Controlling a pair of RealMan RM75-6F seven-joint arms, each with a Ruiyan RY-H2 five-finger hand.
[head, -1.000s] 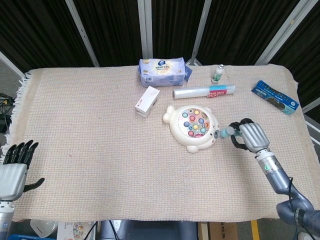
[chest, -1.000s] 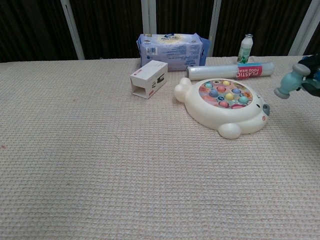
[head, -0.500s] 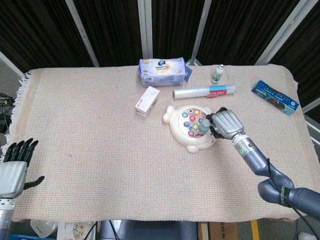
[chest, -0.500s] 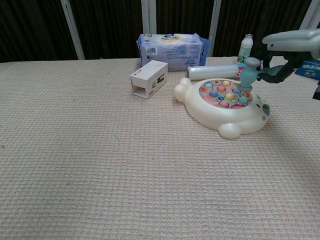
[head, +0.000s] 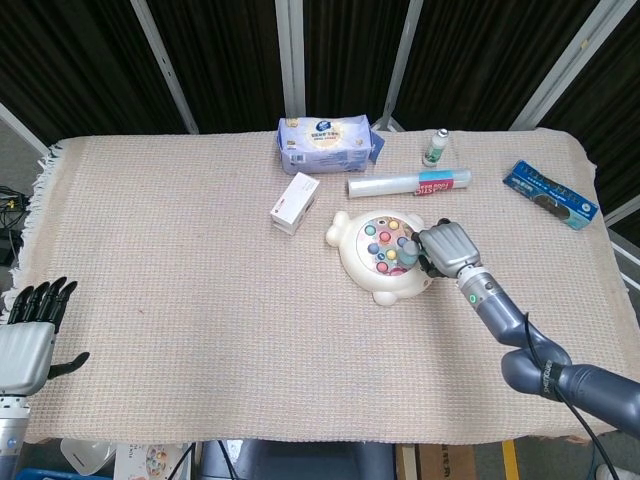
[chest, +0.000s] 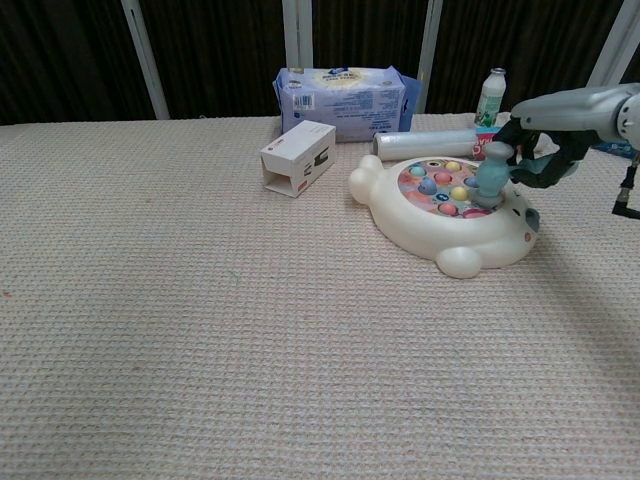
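Beige woven cloth (head: 180, 300) under black curtains (head: 80, 60); right hand's (head: 447, 248) fingers hold a toy hammer (chest: 491, 176).

A coarse, matt woven cloth (head: 180, 260) covered the bench, the toy's cream shell (chest: 420, 232) and teal hammer (chest: 491, 172) looked like smooth glossy plastic, the right robot hand (head: 447, 247) showed satin grey metal, and the tissue pack (head: 327, 143) wore shiny film.
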